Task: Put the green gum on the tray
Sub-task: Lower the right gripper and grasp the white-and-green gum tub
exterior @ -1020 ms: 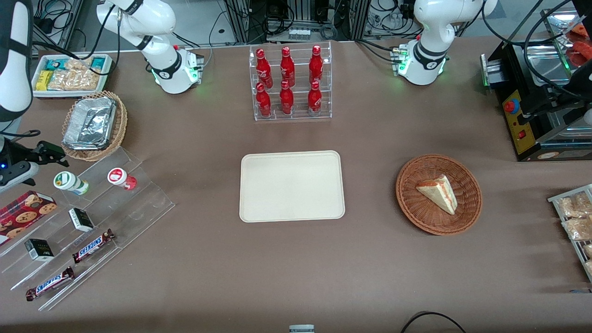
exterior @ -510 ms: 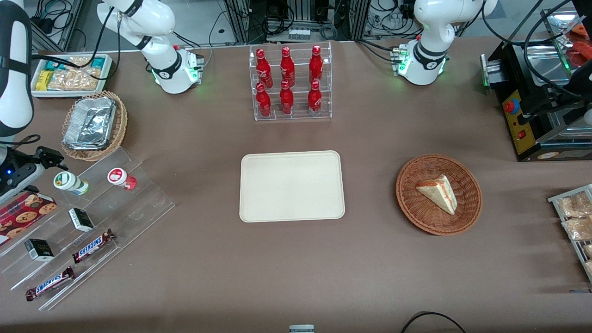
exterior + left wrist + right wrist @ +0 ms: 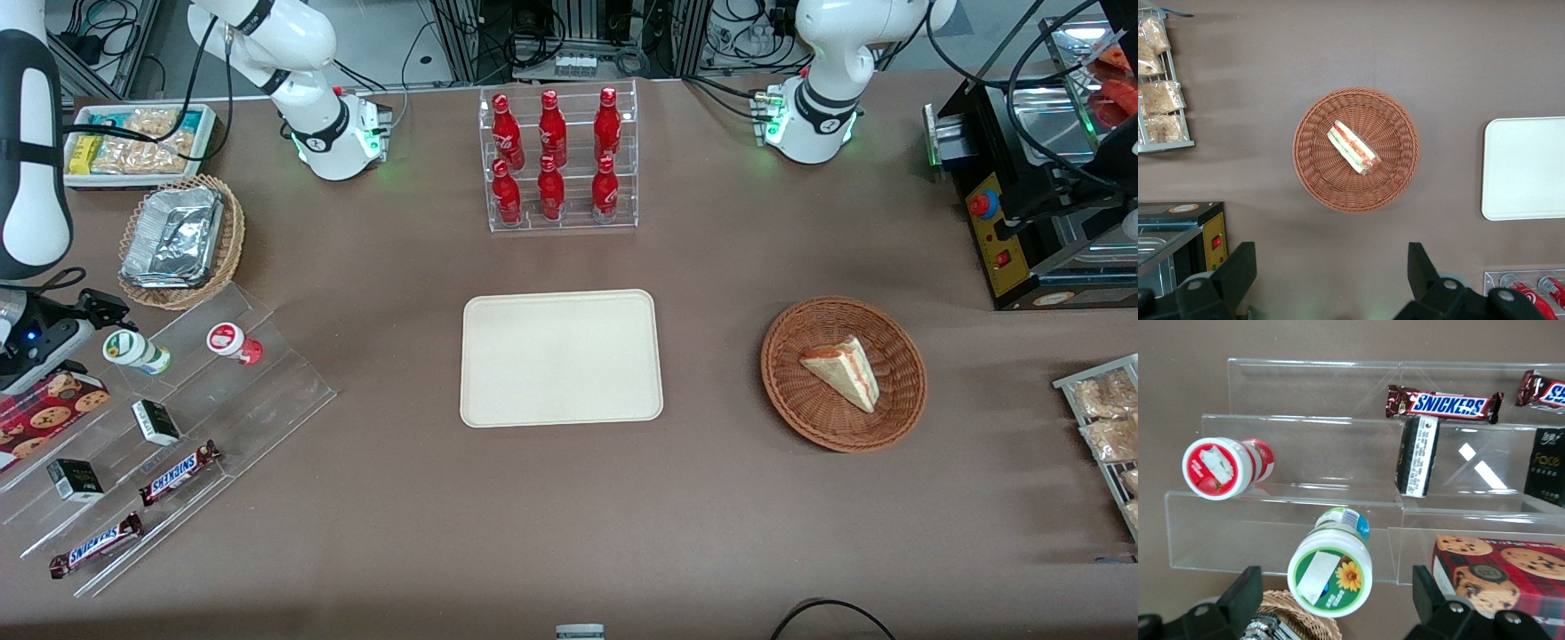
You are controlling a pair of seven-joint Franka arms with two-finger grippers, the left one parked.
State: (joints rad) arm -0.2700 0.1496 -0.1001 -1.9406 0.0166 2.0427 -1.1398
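Observation:
The green gum (image 3: 135,350) is a small white bottle with a green label and a green-rimmed lid. It stands on the top step of a clear acrylic display (image 3: 187,418), toward the working arm's end of the table. A red-lidded bottle (image 3: 234,342) stands beside it. My gripper (image 3: 89,327) is open and hovers well above the green gum. In the right wrist view the green gum (image 3: 1330,579) sits between the two spread black fingers (image 3: 1239,599), untouched. The cream tray (image 3: 561,357) lies flat at the table's middle, with nothing on it.
The display also holds Snickers bars (image 3: 178,472), small black boxes (image 3: 156,421) and a cookie box (image 3: 49,400). A wicker basket with foil (image 3: 180,240) and a white snack bin (image 3: 138,142) lie farther back. A cola bottle rack (image 3: 558,160) and a sandwich basket (image 3: 843,373) stand elsewhere.
My gripper has moved in toward the green gum and now hovers well above it. The gum and the other items have not moved.

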